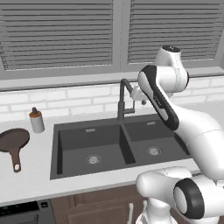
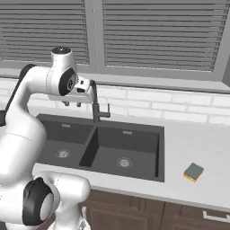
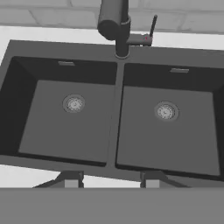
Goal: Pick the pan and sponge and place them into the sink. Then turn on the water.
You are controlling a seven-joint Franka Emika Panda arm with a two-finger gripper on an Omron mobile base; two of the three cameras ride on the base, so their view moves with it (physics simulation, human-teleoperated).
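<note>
Pale surface [image 1: 30, 175] around empty sink [image 1: 94, 131]: pan [image 1: 14, 141] lies left, sponge [image 2: 194, 172] right. My hand [image 2: 72, 103] hovers near the faucet [image 2: 95, 105], wide open, gripping nothing (I should stay open while descending on the pan).

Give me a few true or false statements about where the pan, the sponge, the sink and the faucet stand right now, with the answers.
1. The pan lies on the counter left of the sink. True.
2. The sponge is in the right basin. False: it lies on the counter right of the sink.
3. Both basins are empty. True.
4. Water runs from the faucet. False: no stream shows.
5. The gripper holds the pan. False: it hangs above the sink, holding nothing.
</note>
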